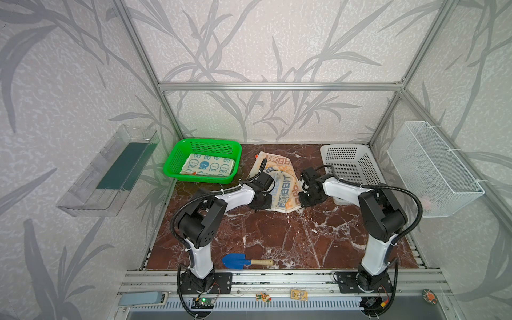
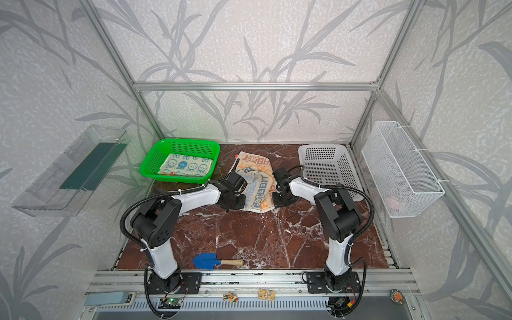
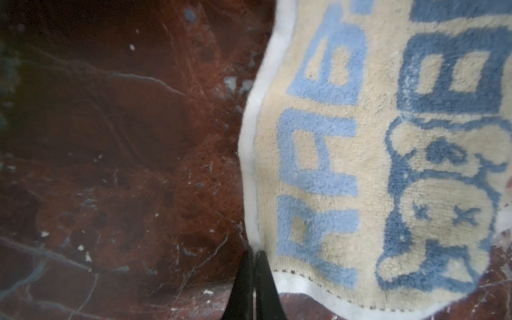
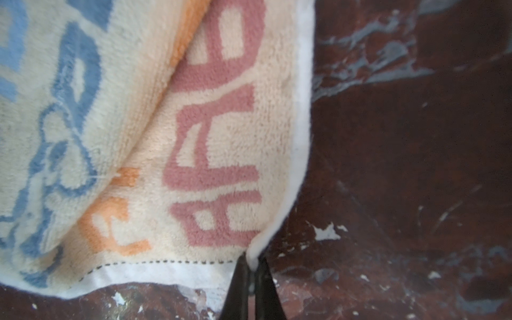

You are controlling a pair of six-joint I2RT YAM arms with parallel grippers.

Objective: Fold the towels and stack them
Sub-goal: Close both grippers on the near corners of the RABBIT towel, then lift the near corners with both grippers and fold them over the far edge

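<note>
Plainly, the fold of the last loose cloth is the step in hand. On the marble table (image 1: 277, 235), the green basket (image 1: 177, 155) at the far left holds a blue-bunny towel (image 1: 207, 165), folded flat. The white basket (image 1: 349, 163) at the far right shows nothing inside.

Between the two baskets the striped towel (image 1: 279, 177) lies spread but rumpled on the marble, its "RABBIT" lettering up, with a ridge running through its middle.

Both arms reach in to its near edge, one at each near corner. The right gripper (image 4: 253, 260) is clenched on the white hem of its corner, which runs up between the fingers. The left gripper (image 3: 253, 257) is also closed tight at the opposite corner. The wrist view is blurred there, so it seems to pinch the hem rather than plainly showing it.

With both near corners taken, I judge the next move to be a joint lift and carry towards the far edge. It calls for equal height and pace from the two arms, so that the cloth stays taut and the ridge flattens. The hems should meet before either gripper lets go.
</note>
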